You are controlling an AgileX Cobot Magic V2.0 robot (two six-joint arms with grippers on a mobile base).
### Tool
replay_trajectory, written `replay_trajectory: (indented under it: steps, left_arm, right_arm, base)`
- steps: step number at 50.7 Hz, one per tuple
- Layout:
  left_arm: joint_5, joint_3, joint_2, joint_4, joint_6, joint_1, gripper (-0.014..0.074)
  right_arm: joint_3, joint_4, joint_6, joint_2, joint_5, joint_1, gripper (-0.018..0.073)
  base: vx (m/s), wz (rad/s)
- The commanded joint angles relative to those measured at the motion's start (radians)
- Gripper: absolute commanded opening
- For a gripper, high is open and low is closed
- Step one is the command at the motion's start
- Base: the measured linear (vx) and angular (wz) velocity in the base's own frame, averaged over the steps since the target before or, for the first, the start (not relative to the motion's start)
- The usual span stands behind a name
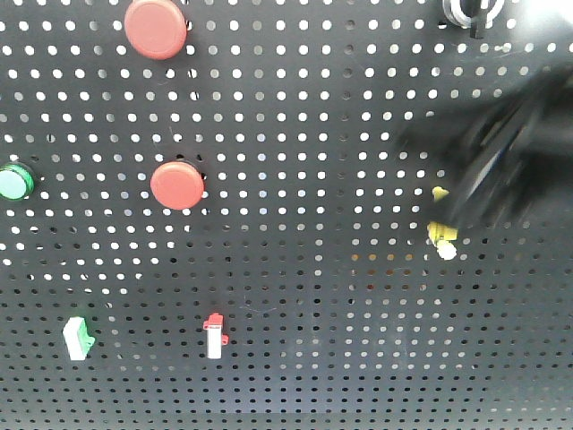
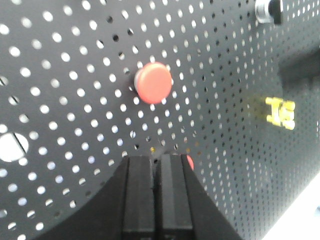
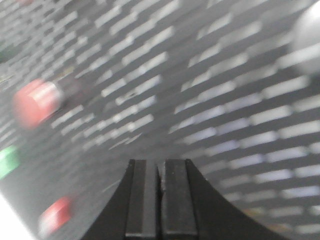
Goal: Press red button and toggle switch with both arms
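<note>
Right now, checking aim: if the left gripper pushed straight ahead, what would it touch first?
Probably the red sliver peeking beside the shut left gripper's tips, seemingly a red button's edge; otherwise the pegboard. Depth is unclear.

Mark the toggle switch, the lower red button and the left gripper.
toggle switch (image 1: 472,12), front view, on its dark centre.
lower red button (image 1: 177,185), front view, centre of its cap.
left gripper (image 2: 156,160), left wrist view, between its shut fingertips.
</note>
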Motion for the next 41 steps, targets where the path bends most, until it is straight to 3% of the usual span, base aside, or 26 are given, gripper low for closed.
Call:
replay_trajectory:
  steps: [1,41]
  left_arm:
    - [-0.071,-0.022,-0.003,0.004,-0.011,-0.002,0.0001]
    - [-0.055,-0.022,0.0,0.031,-0.011,-0.002,0.0001]
  right_arm:
    - [-0.063,-0.08,0.066,-0.015,-0.098,0.004,-0.0003]
    - [-0.103,-0.083,0.087,0.042,-0.201,0.0,-0.0003]
  base:
    - [0.0,0.0]
    - [0.0,0.0]
